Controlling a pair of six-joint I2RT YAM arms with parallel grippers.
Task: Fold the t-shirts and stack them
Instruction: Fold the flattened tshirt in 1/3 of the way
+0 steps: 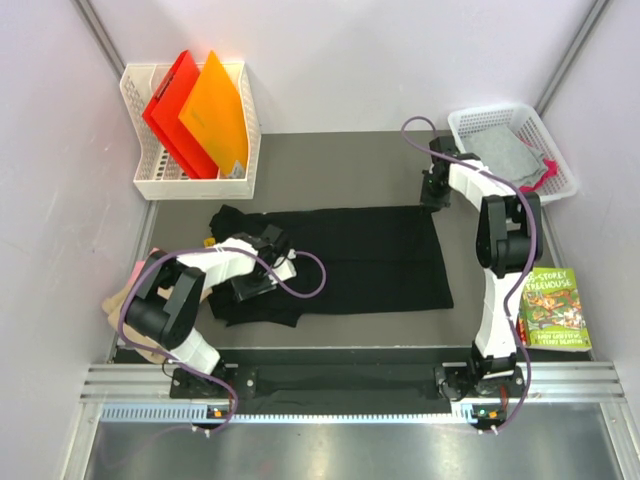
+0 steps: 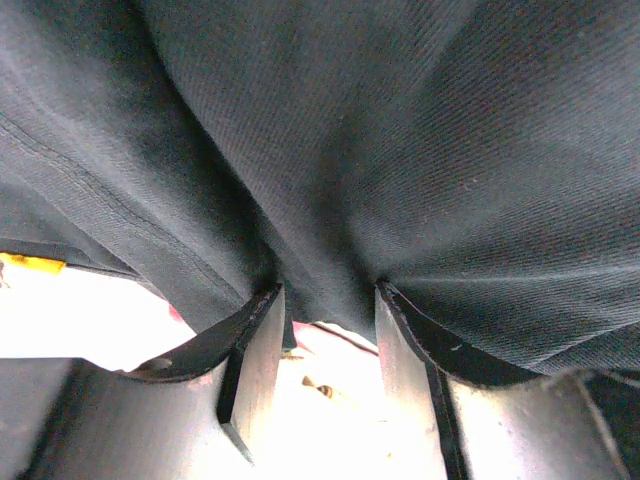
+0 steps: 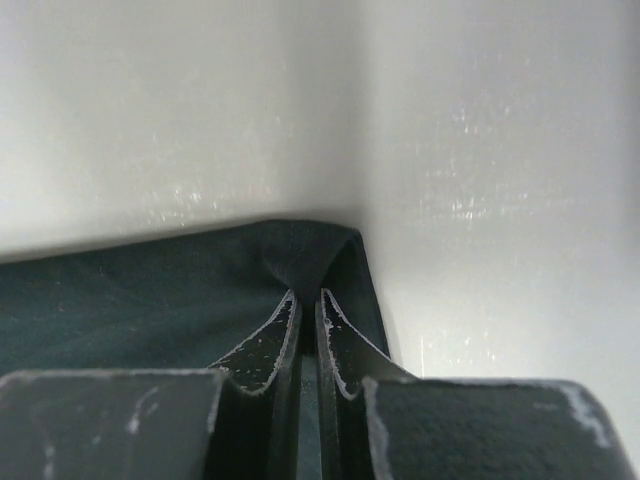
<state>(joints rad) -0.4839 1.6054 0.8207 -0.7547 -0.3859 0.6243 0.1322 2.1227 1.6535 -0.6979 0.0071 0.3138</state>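
- Your right pincer [image 1: 432, 197] is closed almost fully. It nips the far right corner of the black t-shirt [image 1: 380, 260], and its wrist view shows that corner peaked up between the two jaws.
- Your left pincer [image 1: 262, 268] stands about half open, with its fingertips against the same shirt. There is an open gap between the inner faces, so I judge the cloth not gripped.
- The shirt lies spread on the worktop [image 1: 330, 170], its long axis running from one pincer to the other.
- From the right pincer it stretches away to the left and back toward the arm bases. From the left pincer it stretches away to the right.
- Only the right arm holds the end nearer to it. The coming fold likely turns on carrying one end along that axis toward the other.
- The tan and pink shirts [image 1: 120, 300] lie just left of the left pincer, partly under that arm.
- No print shows on the black shirt from above.
- The end at the left pincer is rumpled and covered by the arm, so you cannot tell whether a sleeve, collar or hem is there.
- The left wrist view is filled with dark cloth, with glare below it.
- The right wrist view shows only the pinched corner against a washed-out pale surface.
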